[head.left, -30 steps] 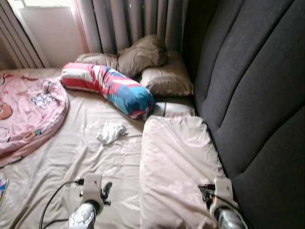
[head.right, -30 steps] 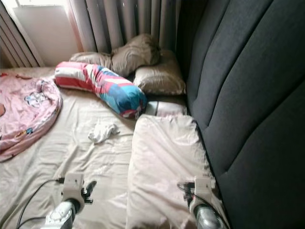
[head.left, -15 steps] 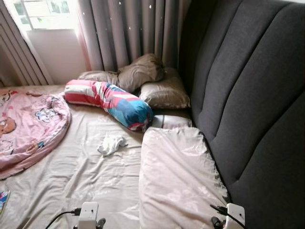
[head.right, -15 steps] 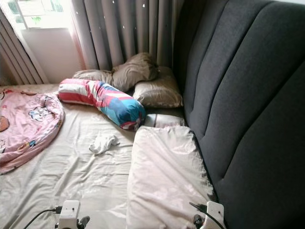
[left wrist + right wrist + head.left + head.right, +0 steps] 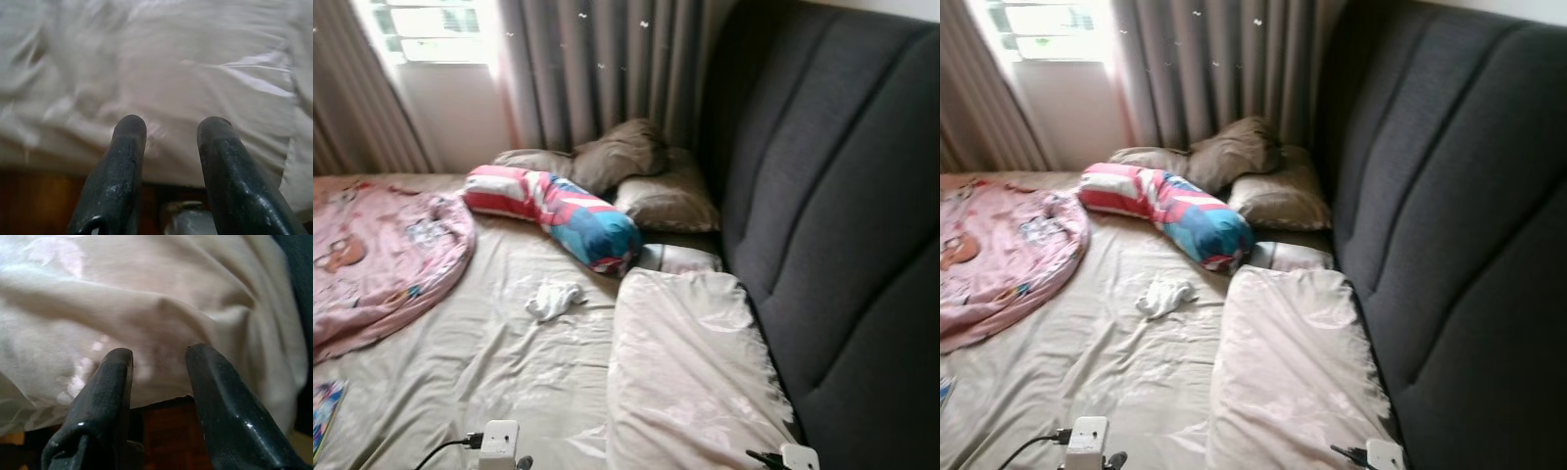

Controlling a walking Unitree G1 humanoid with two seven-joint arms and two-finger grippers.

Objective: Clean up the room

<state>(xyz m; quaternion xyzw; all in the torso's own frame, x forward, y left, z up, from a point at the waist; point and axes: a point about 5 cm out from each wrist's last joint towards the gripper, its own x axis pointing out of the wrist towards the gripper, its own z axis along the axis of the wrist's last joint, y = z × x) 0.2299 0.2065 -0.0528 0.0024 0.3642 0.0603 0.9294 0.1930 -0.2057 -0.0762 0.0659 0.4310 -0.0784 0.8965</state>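
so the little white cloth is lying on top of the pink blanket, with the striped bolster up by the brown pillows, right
Not quite. The white cloth lies on the bare beige sheet, apart from the pink blanket, as the left eye view shows. The striped bolster is indeed up by the brown pillows.

on the bed sheet (image 5: 489,362) a long pillow (image 5: 685,382) lies along the headboard (image 5: 842,225) at right, a bolster (image 5: 558,211) and pillows (image 5: 636,176) behind it, a small cloth (image 5: 554,298) left of it, a blanket (image 5: 372,255) far left.
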